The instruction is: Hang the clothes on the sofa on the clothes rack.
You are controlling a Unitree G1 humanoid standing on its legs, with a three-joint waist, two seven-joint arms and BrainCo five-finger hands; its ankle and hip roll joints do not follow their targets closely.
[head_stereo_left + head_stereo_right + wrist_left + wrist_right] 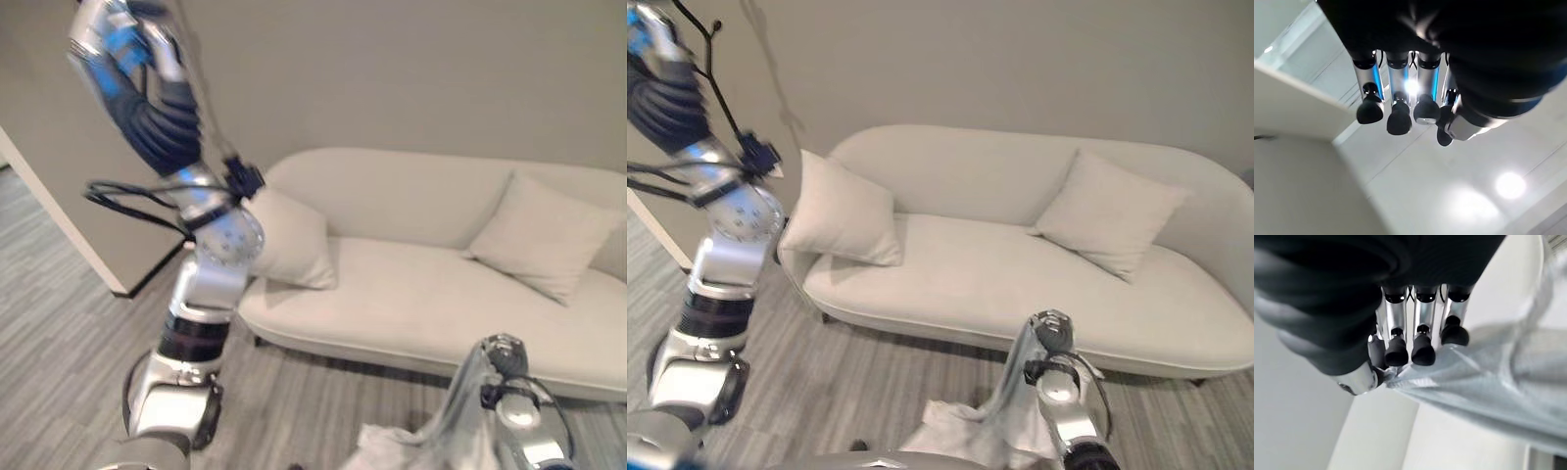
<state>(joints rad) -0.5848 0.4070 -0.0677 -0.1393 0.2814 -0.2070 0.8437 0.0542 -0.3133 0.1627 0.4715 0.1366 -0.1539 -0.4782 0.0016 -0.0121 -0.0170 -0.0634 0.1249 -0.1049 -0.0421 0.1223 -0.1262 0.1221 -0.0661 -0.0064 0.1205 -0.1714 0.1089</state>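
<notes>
A pale grey-white garment (pixel 1488 382) is pinched between the curled fingers and thumb of my right hand (pixel 1400 350). In the eye views the same garment (pixel 446 426) hangs in folds beside my right arm, low in front of the sofa. My left hand (pixel 122 44) is raised high at the upper left, fingers curled and holding nothing; its fingertips (pixel 1399 120) show against the ceiling. The clothes rack's thin black branches (pixel 707 54) rise just beside that raised arm, against the wall.
A cream sofa (pixel 421 304) stands along the wall with one cushion at its left end (pixel 294 240) and another toward its right (pixel 544 235). Grey wood-pattern floor (pixel 69 323) lies in front. A wall corner (pixel 59 211) juts out at the left.
</notes>
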